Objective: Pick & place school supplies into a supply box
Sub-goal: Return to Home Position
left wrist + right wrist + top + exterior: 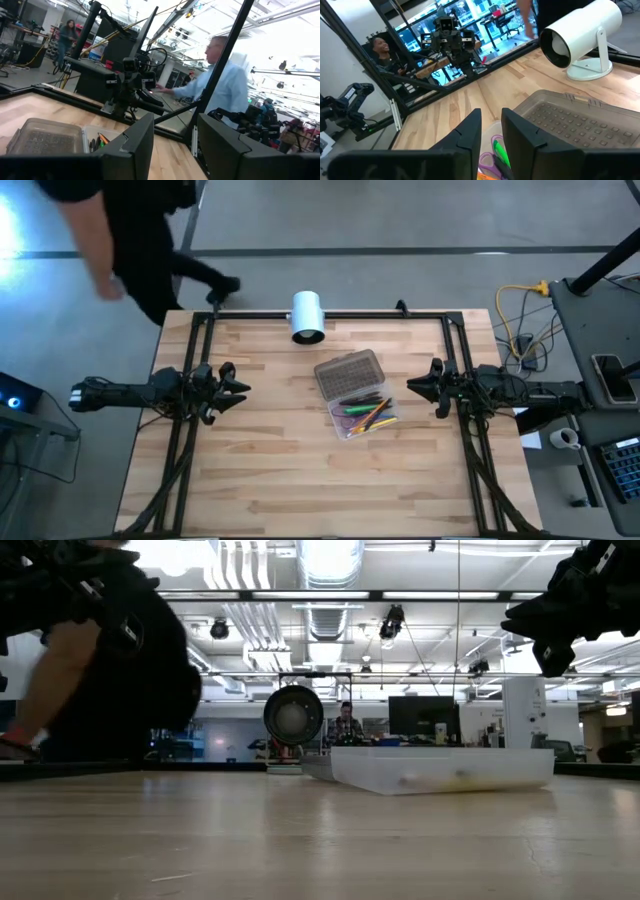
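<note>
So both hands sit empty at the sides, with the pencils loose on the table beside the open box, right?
No: the high view shows the pencils inside the open supply box, not loose on the table. The rest holds.

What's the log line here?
left gripper: open, empty, left side | right gripper: open, empty, right side | supply box: lid open, pencils inside

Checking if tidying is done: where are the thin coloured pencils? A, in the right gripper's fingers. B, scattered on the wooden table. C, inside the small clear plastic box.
C: the thin coloured pencils lie inside the small clear plastic box; the right gripper holds nothing.
</note>
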You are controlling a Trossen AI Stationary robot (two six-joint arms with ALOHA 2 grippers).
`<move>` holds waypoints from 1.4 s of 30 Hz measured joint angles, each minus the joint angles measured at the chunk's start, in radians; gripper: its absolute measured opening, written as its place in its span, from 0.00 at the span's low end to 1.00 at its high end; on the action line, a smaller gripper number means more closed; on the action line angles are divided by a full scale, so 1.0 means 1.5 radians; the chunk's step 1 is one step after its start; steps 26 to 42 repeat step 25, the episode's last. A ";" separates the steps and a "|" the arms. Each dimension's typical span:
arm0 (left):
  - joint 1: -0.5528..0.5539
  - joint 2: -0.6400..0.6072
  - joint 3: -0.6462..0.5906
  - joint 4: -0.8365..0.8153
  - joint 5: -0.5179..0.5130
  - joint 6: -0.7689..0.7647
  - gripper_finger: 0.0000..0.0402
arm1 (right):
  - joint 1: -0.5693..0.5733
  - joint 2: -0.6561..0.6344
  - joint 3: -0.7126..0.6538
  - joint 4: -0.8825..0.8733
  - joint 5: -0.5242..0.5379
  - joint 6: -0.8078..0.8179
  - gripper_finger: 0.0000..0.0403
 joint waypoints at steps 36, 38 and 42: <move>0.000 0.000 0.000 0.000 0.000 0.000 0.34 | 0.000 0.000 0.000 0.000 0.000 0.000 0.18; 0.000 0.000 0.000 0.000 0.000 0.000 0.34 | 0.000 0.000 0.000 0.000 0.000 0.000 0.18; 0.000 0.000 0.000 0.000 0.000 0.000 0.34 | 0.000 0.000 0.000 0.000 0.000 0.000 0.18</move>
